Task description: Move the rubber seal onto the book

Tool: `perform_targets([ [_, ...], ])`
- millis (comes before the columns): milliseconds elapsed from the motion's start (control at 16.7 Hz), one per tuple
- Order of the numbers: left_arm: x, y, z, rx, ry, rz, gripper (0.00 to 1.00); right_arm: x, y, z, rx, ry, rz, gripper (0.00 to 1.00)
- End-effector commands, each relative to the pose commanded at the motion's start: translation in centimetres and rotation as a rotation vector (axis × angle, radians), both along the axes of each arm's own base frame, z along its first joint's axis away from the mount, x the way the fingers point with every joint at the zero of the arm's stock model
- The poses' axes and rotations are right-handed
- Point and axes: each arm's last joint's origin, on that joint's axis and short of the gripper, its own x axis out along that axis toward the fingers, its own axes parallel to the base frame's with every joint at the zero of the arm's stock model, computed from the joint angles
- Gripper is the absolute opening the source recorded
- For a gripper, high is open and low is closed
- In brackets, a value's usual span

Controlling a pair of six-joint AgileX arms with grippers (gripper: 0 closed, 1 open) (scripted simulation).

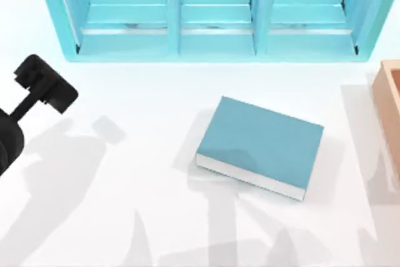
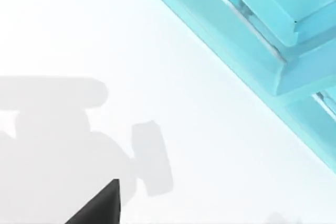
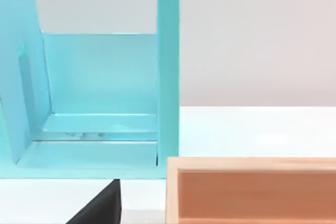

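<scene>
Black against the white table [image 1: 144,173], the left gripper [image 1: 44,82] hovers at the far left side, and from above I cannot tell whether its fingers are spread or pressed together. Its arm runs off the left edge, and its shadow falls on the tabletop just to the right of it. Toward the middle, a little right of centre, the book [image 1: 259,145] lies flat and turned at an angle, teal cover up and white page edges facing the near side, well apart from the left gripper. Along the far side stands a light-blue shelf unit [image 1: 215,14] with three open compartments. At the right edge sits a pale wooden box [image 1: 390,101], which the right wrist view has close by, just beside the shelf unit's end wall.
</scene>
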Motion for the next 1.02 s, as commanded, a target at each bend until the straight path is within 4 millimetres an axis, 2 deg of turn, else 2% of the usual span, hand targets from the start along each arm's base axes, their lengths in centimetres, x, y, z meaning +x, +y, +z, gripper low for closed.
perform_targets([
  [180,-2.8,3.4,-2.1,0.213,-0.169,-0.137,1.0,0.0,0.0,0.0,0.0,0.0,0.0,1.0],
  [360,-4.8,5.2,-4.6,0.432,-0.338,-0.198,1.0,0.0,0.0,0.0,0.0,0.0,0.0,1.0],
  [660,-6.0,6.5,-7.3,0.709,-0.527,-0.2,1.0,0.0,0.0,0.0,0.0,0.0,0.0,1.0],
  [1020,-6.1,6.6,-7.7,0.76,-0.558,-0.194,1.0,0.0,0.0,0.0,0.0,0.0,0.0,1.0],
])
